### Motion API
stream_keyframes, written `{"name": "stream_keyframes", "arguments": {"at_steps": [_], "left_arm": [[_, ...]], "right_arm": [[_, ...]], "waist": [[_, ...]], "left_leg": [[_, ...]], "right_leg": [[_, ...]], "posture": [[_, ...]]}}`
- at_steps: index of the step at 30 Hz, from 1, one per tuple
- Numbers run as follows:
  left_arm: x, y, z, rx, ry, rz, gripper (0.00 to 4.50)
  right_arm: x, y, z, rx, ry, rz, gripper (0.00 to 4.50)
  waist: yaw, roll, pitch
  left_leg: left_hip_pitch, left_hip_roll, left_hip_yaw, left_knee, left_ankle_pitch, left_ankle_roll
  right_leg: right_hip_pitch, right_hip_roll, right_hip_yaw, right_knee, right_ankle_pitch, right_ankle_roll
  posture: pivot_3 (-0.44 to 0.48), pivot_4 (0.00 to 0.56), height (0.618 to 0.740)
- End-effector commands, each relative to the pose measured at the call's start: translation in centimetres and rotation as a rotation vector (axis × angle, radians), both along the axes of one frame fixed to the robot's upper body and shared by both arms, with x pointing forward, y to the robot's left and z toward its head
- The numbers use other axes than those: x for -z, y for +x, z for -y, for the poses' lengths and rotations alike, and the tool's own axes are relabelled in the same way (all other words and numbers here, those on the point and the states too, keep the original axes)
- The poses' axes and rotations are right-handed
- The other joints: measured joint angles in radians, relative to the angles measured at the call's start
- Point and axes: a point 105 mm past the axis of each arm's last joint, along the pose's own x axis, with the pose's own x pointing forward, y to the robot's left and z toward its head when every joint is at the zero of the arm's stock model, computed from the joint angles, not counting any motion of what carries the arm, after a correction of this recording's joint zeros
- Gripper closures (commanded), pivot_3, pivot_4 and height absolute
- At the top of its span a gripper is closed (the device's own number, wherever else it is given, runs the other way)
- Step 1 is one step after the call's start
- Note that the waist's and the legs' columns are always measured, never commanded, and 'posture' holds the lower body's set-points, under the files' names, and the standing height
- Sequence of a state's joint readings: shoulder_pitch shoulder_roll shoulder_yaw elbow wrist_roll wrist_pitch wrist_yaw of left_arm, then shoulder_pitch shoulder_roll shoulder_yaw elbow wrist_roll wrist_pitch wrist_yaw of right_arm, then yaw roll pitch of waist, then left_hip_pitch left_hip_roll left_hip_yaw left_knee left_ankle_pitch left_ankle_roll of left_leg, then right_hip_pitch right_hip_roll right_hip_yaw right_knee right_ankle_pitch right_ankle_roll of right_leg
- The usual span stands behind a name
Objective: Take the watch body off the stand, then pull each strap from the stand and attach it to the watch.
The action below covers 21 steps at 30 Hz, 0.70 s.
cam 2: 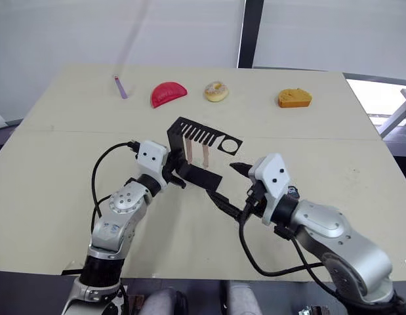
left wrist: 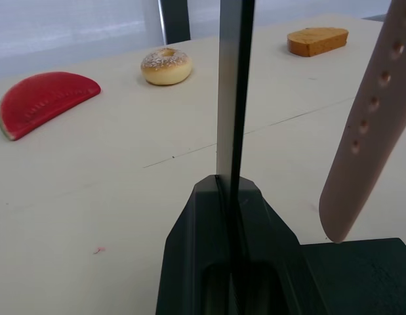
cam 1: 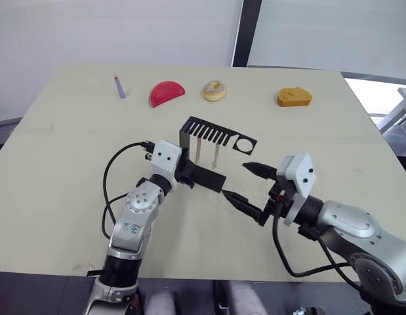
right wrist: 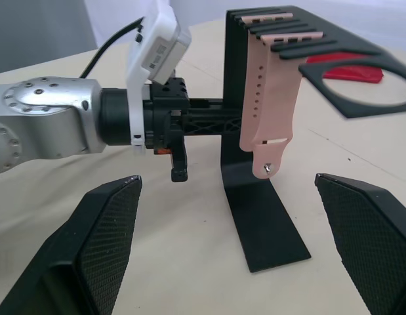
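The stand (cam 1: 201, 172) is held up mid-way over a pale beige table (cam 1: 58, 170).

No readable text, brand, number or sign anywhere. White housing (right wrist: 158, 41) behind left gripper carried grey label patch, its print too small to read. Left forearm shell (cam 1: 128, 229) bore faint bluish marking, illegible. Stand (right wrist: 255, 197), straps (right wrist: 271, 105) and table (cam 1: 58, 164) carried no lettering.
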<state>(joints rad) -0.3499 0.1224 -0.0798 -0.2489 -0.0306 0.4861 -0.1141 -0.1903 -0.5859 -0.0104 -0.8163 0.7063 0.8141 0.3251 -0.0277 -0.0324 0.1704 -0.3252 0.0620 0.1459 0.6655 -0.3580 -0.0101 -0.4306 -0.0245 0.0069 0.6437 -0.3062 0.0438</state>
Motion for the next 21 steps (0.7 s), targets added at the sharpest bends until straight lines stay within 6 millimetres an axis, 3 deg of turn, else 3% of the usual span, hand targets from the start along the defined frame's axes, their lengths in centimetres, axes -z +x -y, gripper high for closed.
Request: {"name": "stream_keyframes", "arguments": {"at_steps": [1,6,11,21], "left_arm": [[-1.7,0.5,0.1,-0.033,-0.025,0.057,4.47],[-2.1,0.8,0.7,-0.043,-0.024,0.078,4.47],[-2.2,0.5,1.3,-0.031,-0.014,0.094,4.47],[-2.1,0.2,1.4,-0.024,-0.011,0.091,4.47]], "right_arm": [[-1.1,0.4,-0.5,0.091,0.026,0.045,0.00],[-1.2,2.4,-0.8,0.252,0.082,0.026,0.00],[-1.3,4.3,-2.5,0.334,0.126,0.017,0.00],[-1.4,6.0,-3.9,0.391,0.150,0.024,0.00]], "waist": [[0.001,0.000,0.000],[-0.001,0.000,0.000],[-0.001,0.000,0.000],[-0.001,0.000,0.000]], "left_leg": [[0.000,0.000,0.000,0.000,0.000,0.000],[-0.002,0.000,0.000,0.000,0.000,0.000],[-0.011,-0.001,0.001,0.003,0.003,0.000],[-0.012,-0.001,0.001,0.002,0.003,0.000]], "right_leg": [[0.000,0.000,0.000,0.000,0.000,0.000],[-0.003,0.000,0.000,0.001,0.000,0.000],[-0.014,-0.001,0.000,0.005,0.000,0.000],[-0.014,-0.001,0.000,0.005,0.000,0.000]], "posture": [[0.000,0.150,0.737],[0.000,0.150,0.737],[0.000,0.150,0.737],[0.000,0.150,0.737]]}}
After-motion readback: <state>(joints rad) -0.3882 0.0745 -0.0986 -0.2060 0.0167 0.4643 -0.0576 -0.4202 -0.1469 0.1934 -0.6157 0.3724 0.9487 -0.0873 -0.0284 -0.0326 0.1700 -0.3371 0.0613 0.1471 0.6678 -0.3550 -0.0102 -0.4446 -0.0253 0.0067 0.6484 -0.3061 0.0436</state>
